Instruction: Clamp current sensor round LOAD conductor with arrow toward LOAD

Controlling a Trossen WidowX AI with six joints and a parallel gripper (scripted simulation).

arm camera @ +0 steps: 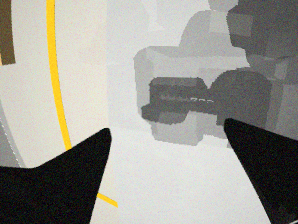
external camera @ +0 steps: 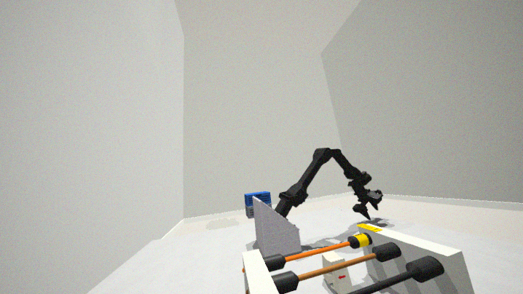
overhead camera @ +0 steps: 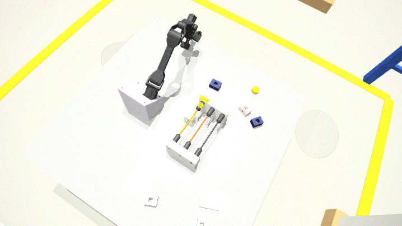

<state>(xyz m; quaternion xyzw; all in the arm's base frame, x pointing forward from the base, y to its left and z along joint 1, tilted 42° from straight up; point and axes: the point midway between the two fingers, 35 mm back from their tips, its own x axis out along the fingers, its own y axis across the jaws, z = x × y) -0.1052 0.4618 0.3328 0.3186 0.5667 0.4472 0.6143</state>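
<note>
A pale sensor with a red arrow (overhead camera: 193, 121) (external camera: 342, 284) stands low among the conductors, between the rack's two end walls. In the exterior view its arrow points left, away from the yellow-labelled wall. The conductor with the yellow collar (overhead camera: 183, 127) (external camera: 317, 251) runs between the walls, beside a yellow label (overhead camera: 204, 98) (external camera: 369, 228); the lettering is too small to read. My gripper (overhead camera: 192, 41) (external camera: 373, 214) (arm camera: 168, 129) is open and empty, above the table's far part, well away from the rack and sensor. Whether the sensor touches a conductor is unclear.
Two more conductors, orange-brown (overhead camera: 198, 130) and black (overhead camera: 209, 135), run parallel. Blue blocks (overhead camera: 213, 87) (overhead camera: 253, 125), another pale block with a red mark (overhead camera: 244, 110) and a yellow disc (overhead camera: 255, 89) lie beyond the rack. White pieces (overhead camera: 154, 202) (overhead camera: 210, 202) lie near the front edge.
</note>
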